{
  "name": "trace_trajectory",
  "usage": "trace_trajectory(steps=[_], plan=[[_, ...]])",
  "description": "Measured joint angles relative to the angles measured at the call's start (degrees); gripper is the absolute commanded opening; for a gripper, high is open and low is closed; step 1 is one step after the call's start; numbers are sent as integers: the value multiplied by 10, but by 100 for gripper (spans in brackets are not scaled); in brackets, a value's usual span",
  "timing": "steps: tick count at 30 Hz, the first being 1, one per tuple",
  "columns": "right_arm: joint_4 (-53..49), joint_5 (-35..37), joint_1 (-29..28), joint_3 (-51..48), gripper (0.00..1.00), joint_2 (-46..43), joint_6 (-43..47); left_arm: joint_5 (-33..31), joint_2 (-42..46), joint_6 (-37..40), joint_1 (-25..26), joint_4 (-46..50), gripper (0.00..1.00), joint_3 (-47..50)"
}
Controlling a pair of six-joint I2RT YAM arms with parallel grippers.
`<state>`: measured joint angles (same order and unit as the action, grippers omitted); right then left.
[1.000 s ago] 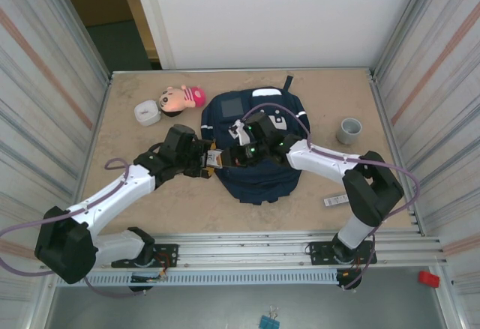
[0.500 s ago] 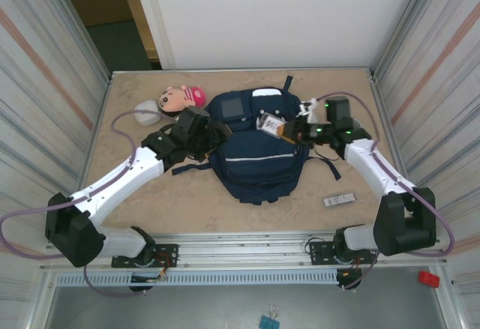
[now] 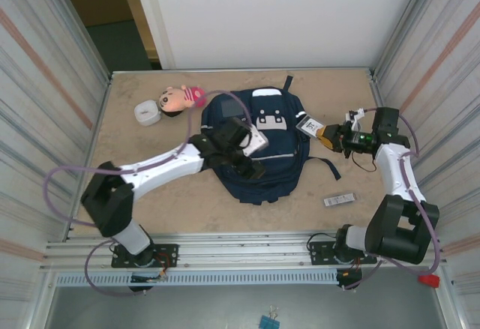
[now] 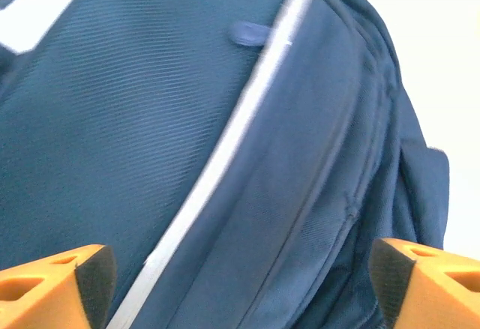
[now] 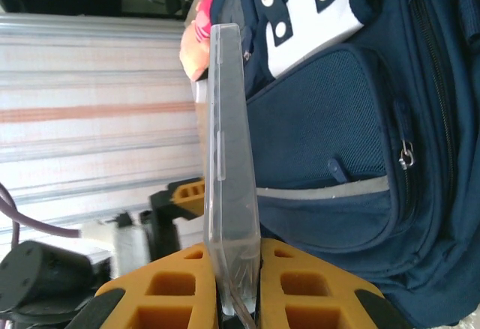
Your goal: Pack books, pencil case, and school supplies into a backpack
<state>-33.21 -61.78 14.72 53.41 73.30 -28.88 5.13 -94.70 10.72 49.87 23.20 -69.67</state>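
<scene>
Card-like pack (image 5: 231,142): thin, stiff clear plastic, judged light and slippery. It is pinched edge-on at one end by the right gripper (image 5: 238,269), whose jaws are nearly closed on it, and is held off the backpack's right side.

Backpack (image 3: 259,168): soft navy fabric, lying flat mid-table. No open zip is visible, so entry looks obstructed.

Left gripper (image 4: 240,284): over the backpack's front, jaws wide, empty.

A slim white-and-black bar (image 3: 340,199) lies nearer the front edge. A doll-shaped plush (image 3: 180,98) and a white rounded box (image 3: 148,112) sit at the far left.

bright, even light; soft shadows; backpack (image 4: 150,119) blurred in left wrist view
</scene>
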Motion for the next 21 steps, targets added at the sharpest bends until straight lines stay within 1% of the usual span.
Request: trace_trajectory(steps=[2, 4, 9, 10, 11, 12, 13, 14, 15, 16, 18, 19, 21], plan=[[-10, 0, 0, -1, 11, -10, 3, 0, -37, 54, 8, -9, 93, -12], [-17, 2, 0, -4, 11, -17, 7, -2, -63, 90, 9, -23, 94, -16], [-35, 7, 0, -12, 11, -33, 11, -15, -97, 146, 8, -63, 95, -27], [-36, 7, 0, -14, 11, -35, 11, -23, -105, 153, 8, -70, 93, -33], [-38, 7, 0, -15, 11, -36, 11, -30, -112, 158, 8, -75, 90, -39], [-40, 9, 0, -16, 11, -37, 11, -38, -120, 163, 8, -80, 82, -44], [-42, 9, 0, -16, 11, -38, 11, -46, -128, 166, 9, -85, 65, -47], [-42, 9, 0, -17, 11, -39, 11, -50, -134, 169, 10, -88, 42, -49], [-44, 11, 0, -19, 11, -41, 11, -52, -140, 174, 12, -90, 26, -49], [-46, 14, 1, -21, 11, -43, 11, -54, -142, 176, 15, -91, 17, -49], [-47, 16, 8, -28, 11, -52, 11, -63, -139, 176, 19, -97, 3, -48], [-47, 17, 14, -33, 11, -58, 11, -68, -135, 175, 19, -100, 0, -48], [-51, 18, 34, -46, 12, -76, 11, -71, -117, 166, 16, -100, 0, -48]])
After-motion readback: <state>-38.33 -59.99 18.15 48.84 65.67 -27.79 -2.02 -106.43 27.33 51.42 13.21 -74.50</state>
